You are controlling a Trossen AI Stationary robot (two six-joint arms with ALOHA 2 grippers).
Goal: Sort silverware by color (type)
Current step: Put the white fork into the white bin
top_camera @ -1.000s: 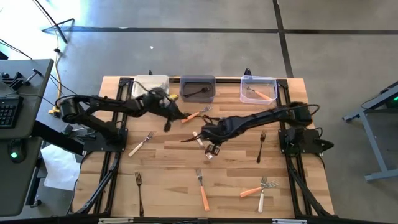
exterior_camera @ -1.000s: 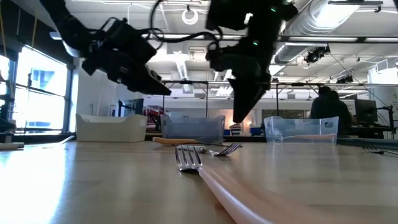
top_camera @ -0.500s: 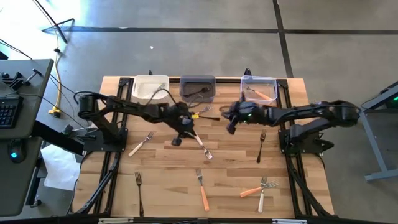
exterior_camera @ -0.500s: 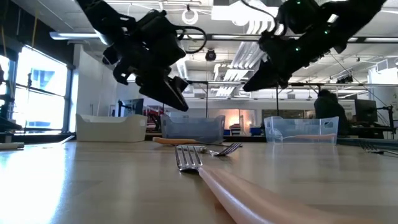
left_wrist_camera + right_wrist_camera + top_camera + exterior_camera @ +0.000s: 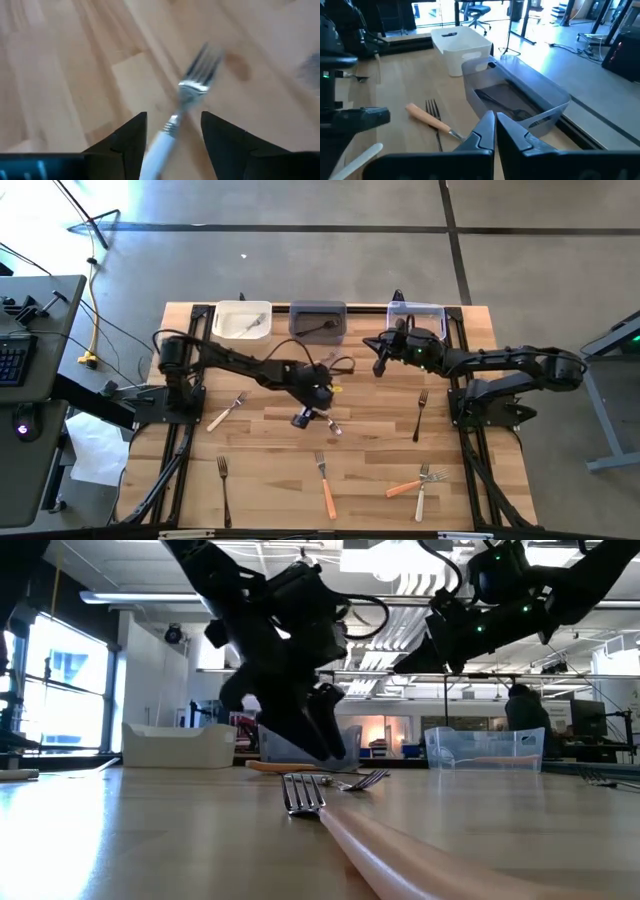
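A white-handled fork [image 5: 192, 85] lies flat on the wooden table [image 5: 260, 440] near its middle. My left gripper [image 5: 172, 117] is low over it, open, pointing down at a slant. One finger stands on each side of the fork's handle [image 5: 157, 147], and I see no touch. In the high view this gripper [image 5: 312, 416] is at the table's centre. My right gripper [image 5: 495, 117] is shut and holds nothing. It hangs near level above the table, in front of the bins [image 5: 378, 366]. An orange-handled fork [image 5: 427, 117] and a dark fork [image 5: 436, 129] lie crossed before it.
Three bins stand along the far edge. The white bin [image 5: 242, 320] holds a fork, the grey bin [image 5: 318, 322] a dark fork, and the clear bin [image 5: 418, 325] an orange one. More forks lie at the left [image 5: 228, 410], the near left [image 5: 224, 480], the near middle [image 5: 325, 485], the near right [image 5: 415, 485] and the right [image 5: 421, 415].
My left gripper has swung from beside the white bin toward the table's middle. It has sunk over the white-handled fork and opened. My right gripper has drawn back from the middle toward the far right, near the bins, and tipped up from pointing down to nearly level.
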